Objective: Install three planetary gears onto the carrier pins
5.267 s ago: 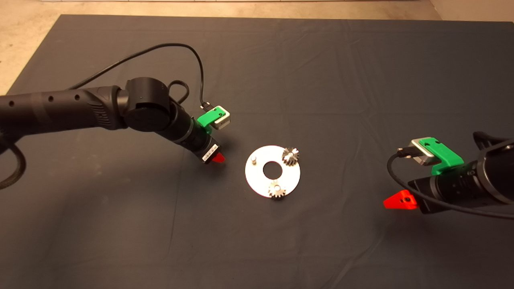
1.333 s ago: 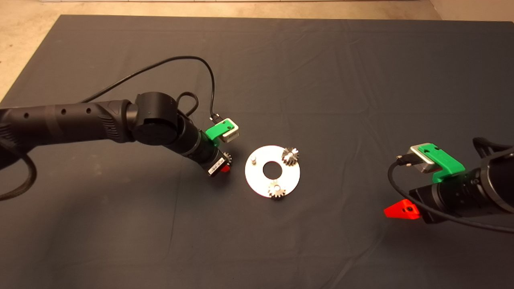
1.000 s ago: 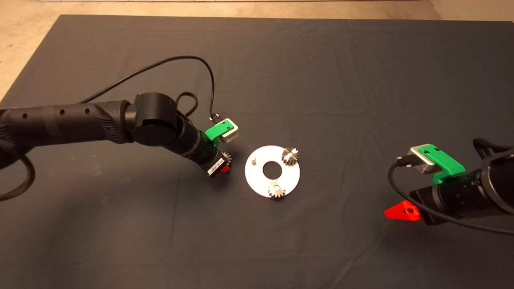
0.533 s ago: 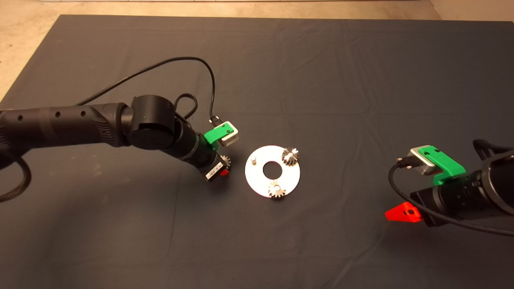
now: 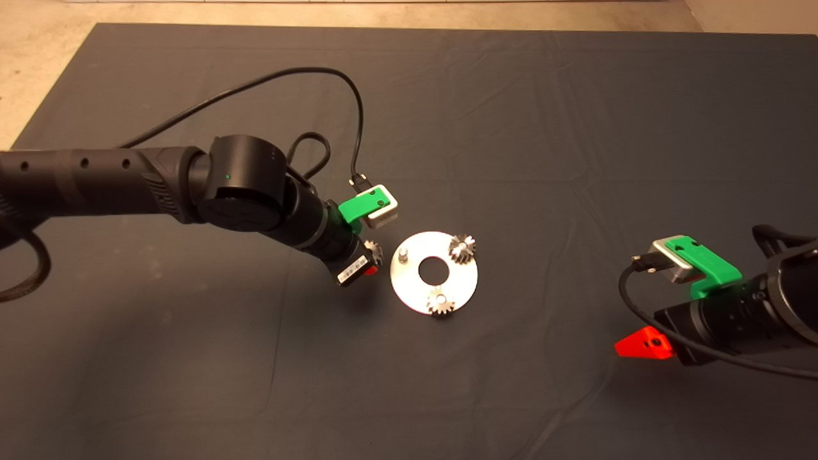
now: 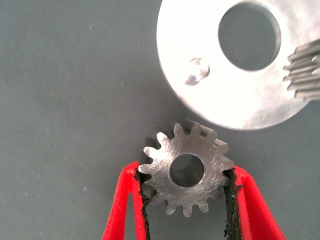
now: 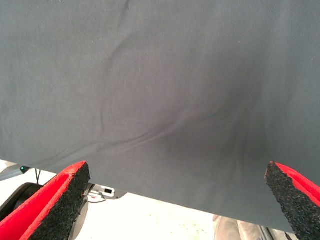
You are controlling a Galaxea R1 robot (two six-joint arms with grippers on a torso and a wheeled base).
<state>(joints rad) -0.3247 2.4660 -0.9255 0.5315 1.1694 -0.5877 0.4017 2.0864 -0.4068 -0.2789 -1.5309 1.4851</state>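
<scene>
Left gripper (image 6: 186, 187) has its fingers clamped on the third gear (image 6: 187, 170), held flat just off the plate (image 5: 409, 291) mid-desk. Two gears (image 5: 461, 247) already seated. Centre the bore over the free pin (image 6: 196, 71), keep it level, lower straight, then release. Right gripper (image 7: 175, 192) idle near the desk's right edge, fingers wide apart.

- A small white label (image 5: 353, 271) sits on the left end effector's (image 5: 369, 263) body; its print is too small to read.
- No other text shows.
</scene>
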